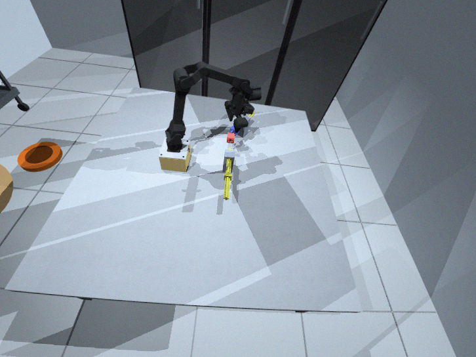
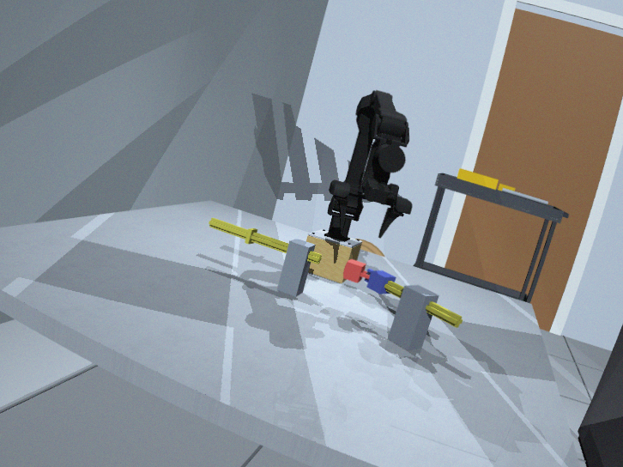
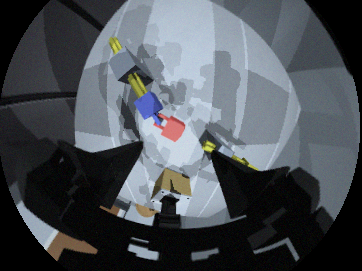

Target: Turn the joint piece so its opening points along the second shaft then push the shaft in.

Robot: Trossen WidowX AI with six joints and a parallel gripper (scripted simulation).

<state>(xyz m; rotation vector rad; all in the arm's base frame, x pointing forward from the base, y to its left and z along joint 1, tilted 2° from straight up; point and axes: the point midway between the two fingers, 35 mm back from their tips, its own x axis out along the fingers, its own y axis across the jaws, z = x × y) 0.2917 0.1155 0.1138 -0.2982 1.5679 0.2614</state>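
Block [image 2: 410,316] [image 3: 124,65] of gray stands upright on the pale table [image 1: 158,253] [image 2: 155,306] [image 3: 190,11], nearest in the exterior view, with a yellow rod [image 1: 250,114] [image 2: 443,313] [image 3: 138,86] running through it. The rod's inner end carries a blue cube [image 1: 233,130] [image 2: 380,282] [image 3: 149,105], hinged to a red cube [image 1: 230,137] [image 2: 354,269] [image 3: 172,128], the joint piece, which sits above the table between the two blocks. Another gray block [image 1: 229,153] [image 2: 295,268] [image 3: 224,147] carries the second yellow rod [image 1: 227,182] [image 2: 270,242] [image 3: 209,146]; its tip is apart from the red cube, and I cannot tell whether the opening points straight along it. Above the joint hangs the black claw [image 1: 235,123] [image 2: 359,247] [image 3: 177,150], spread wide, with nothing between its fingers. Its arm [image 1: 214,72] [image 2: 356,160] rises from a tan box [image 1: 173,163] [image 2: 329,263] [image 3: 172,181] beyond the rods. Farther back, a dark cart [image 2: 430,227] holds a yellow bin [image 2: 477,178], and behind it is a brown door [image 2: 541,123] in a white frame
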